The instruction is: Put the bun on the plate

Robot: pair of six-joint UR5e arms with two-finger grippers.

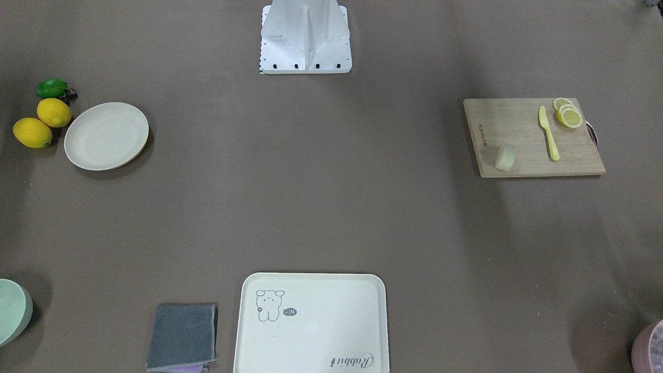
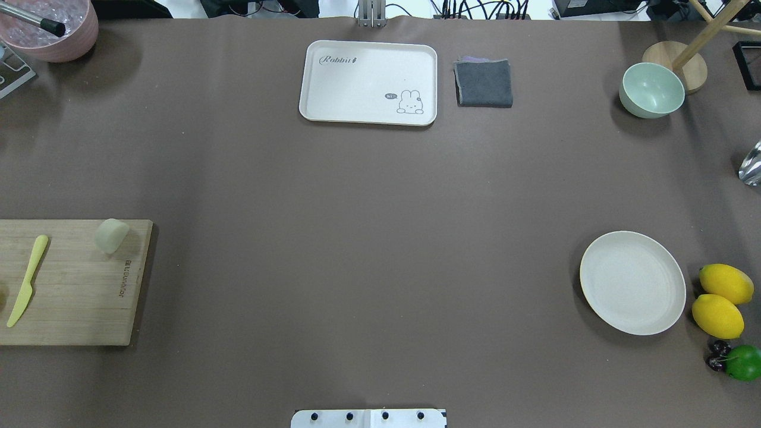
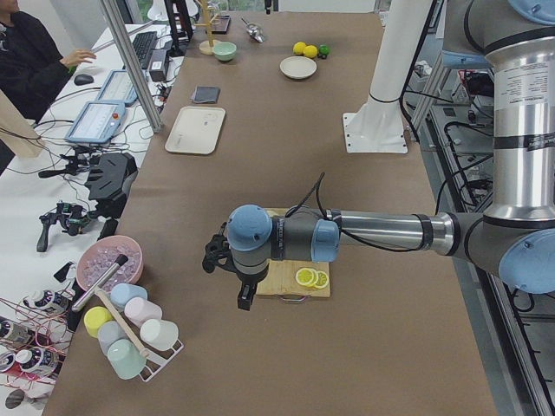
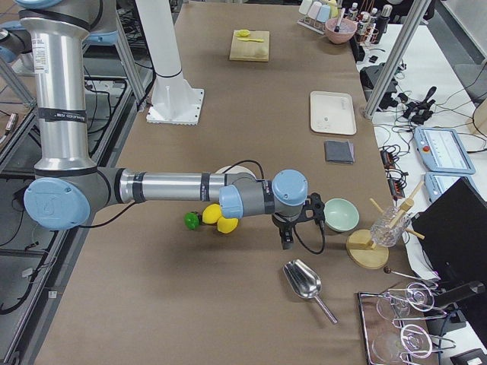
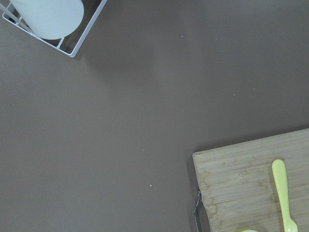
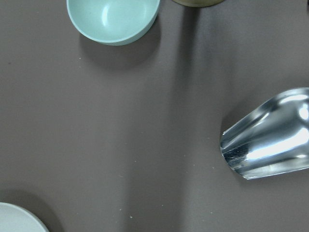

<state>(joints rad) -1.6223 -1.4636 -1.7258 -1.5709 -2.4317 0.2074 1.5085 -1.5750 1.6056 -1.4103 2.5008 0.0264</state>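
Note:
The bun [image 1: 505, 157] [image 2: 111, 235] lies on its side near a corner of the wooden cutting board [image 1: 518, 140] [image 2: 71, 285]. Far across the table sits the round cream plate [image 1: 106, 135] [image 2: 632, 282] [image 3: 297, 67], with nothing on it; its rim peeks into the right wrist view [image 6: 17, 220]. My left gripper [image 3: 246, 295] hangs beyond the board's outer end, away from the bun. My right gripper [image 4: 285, 237] hovers outward of the plate, between the lemons and a metal scoop. Both show only in the side views, so I cannot tell if they are open or shut.
A yellow knife [image 1: 549, 133] and lemon slices [image 1: 568, 115] lie on the board. Two lemons [image 2: 720, 300] and a lime [image 2: 743, 361] sit beside the plate. A rabbit tray [image 2: 368, 82], grey cloth [image 2: 484, 82], green bowl [image 2: 651, 90], metal scoop [image 6: 270, 135] and cup rack [image 3: 130, 334] are around.

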